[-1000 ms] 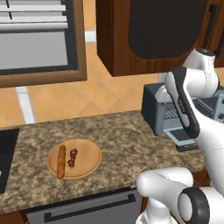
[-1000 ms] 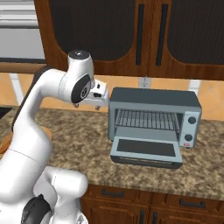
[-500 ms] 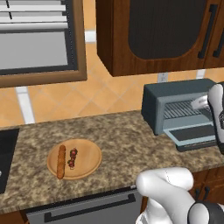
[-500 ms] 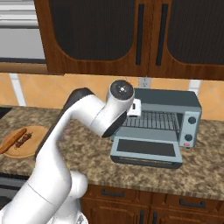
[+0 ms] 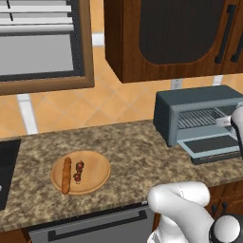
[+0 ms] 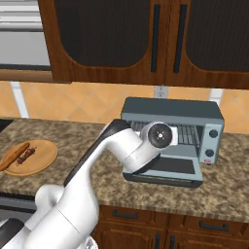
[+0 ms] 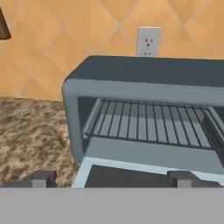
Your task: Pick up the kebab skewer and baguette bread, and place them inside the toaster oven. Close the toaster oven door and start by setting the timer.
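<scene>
- Speckled brown granite formed the tabletop (image 5: pixel 133 152), with orange tile behind and dark wood cabinets above.
- At its right end stood the toaster oven (image 6: pixel 175 131), its toaster oven door (image 6: pixel 168 170) dropped open and the wire rack bare.
- Well left of the oven, a round wooden plate (image 5: pixel 97 163) carried the baguette bread (image 5: pixel 66 175) and, just beside it, the kebab skewer (image 5: pixel 79 172).
- The gripper (image 7: pixel 111 177) faced the oven mouth, jaws spread wide and empty.
- The loaf looked stiff, light and crusty; mid-length seemed the best hold.
- The skewer looked thin and liable to roll; pinching across its chunks seemed safest.
- No brand or legible writing showed anywhere.
</scene>
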Robot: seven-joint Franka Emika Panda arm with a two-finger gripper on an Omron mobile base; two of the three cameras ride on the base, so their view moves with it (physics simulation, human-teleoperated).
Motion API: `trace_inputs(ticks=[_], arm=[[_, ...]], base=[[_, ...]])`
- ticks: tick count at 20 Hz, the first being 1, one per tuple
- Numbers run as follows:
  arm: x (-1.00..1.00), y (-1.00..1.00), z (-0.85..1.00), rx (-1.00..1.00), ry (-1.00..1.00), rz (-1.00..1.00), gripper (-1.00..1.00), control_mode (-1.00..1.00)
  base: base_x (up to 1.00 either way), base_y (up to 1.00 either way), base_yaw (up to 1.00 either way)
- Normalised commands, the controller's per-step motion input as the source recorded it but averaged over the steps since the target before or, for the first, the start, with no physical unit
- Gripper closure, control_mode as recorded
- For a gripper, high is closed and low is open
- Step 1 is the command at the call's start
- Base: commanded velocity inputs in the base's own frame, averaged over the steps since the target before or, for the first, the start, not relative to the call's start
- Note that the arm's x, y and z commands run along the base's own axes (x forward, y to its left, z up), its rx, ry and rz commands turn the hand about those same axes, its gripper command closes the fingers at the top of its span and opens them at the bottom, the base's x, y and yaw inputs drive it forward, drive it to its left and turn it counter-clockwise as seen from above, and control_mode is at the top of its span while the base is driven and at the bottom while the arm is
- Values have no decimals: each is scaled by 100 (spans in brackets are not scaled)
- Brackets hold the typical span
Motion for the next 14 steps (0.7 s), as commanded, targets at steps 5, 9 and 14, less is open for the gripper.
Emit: trace_inputs(ticks=[5, 9, 14], arm=[[7, -54, -55, 1, -10, -1, -100, -100], [23, -19, -44, 1, -11, -1, -100, -100], [66, -20, -3, 5, -3, 0, -100, -100]], base=[[0, 0, 0], [0, 0, 0], [0, 0, 0]])
